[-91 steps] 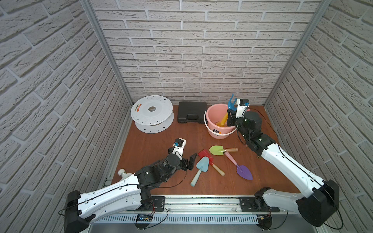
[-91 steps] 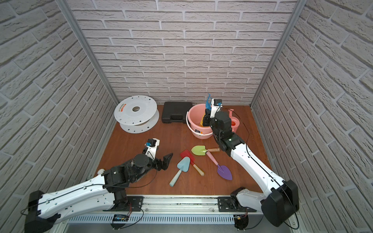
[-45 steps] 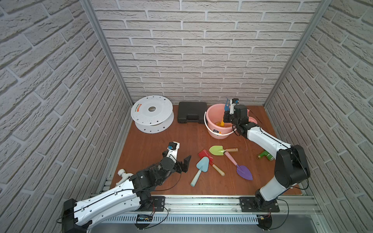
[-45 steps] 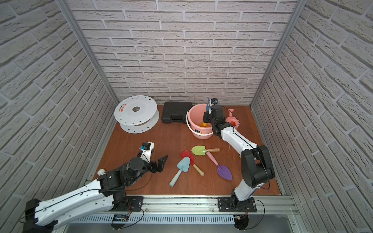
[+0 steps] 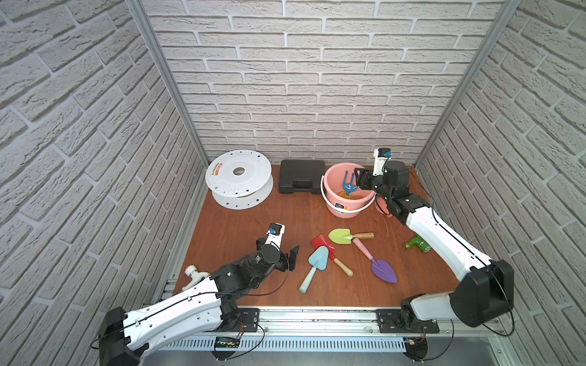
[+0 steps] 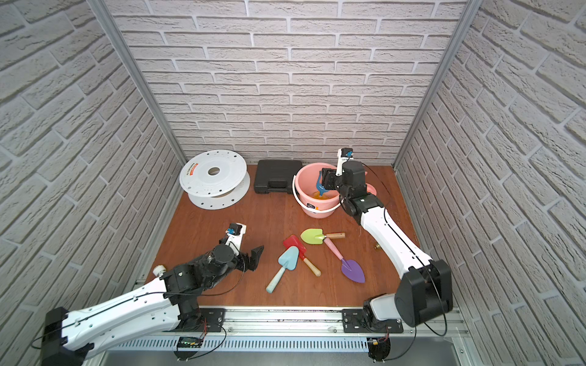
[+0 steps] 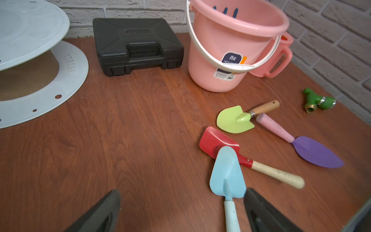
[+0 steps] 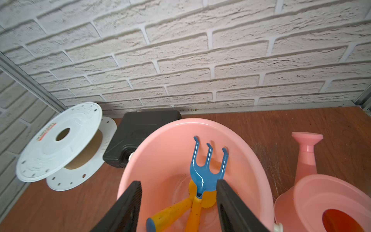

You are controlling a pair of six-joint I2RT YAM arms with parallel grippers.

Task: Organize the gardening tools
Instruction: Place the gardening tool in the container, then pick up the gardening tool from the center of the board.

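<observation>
Right gripper (image 8: pixel 178 181) jaws stand spread, blue fork (image 8: pixel 204 174) let go beyond them, inside pink bucket (image 8: pixel 160 140). Left gripper (image 7: pixel 182 191) jaws spread; light-blue trowel (image 7: pixel 227 176) just ahead.

**Bright, even light, wide-angle bend**

Soft light from above fills both top views; shadows sit short and faint beneath the spool (image 5: pixel 238 177). Brick walls bow at the edges. In its wrist view the left gripper (image 7: pixel 182 192) looms dark and soft; the bucket (image 8: pixel 170 160) shows mild sheen.
</observation>
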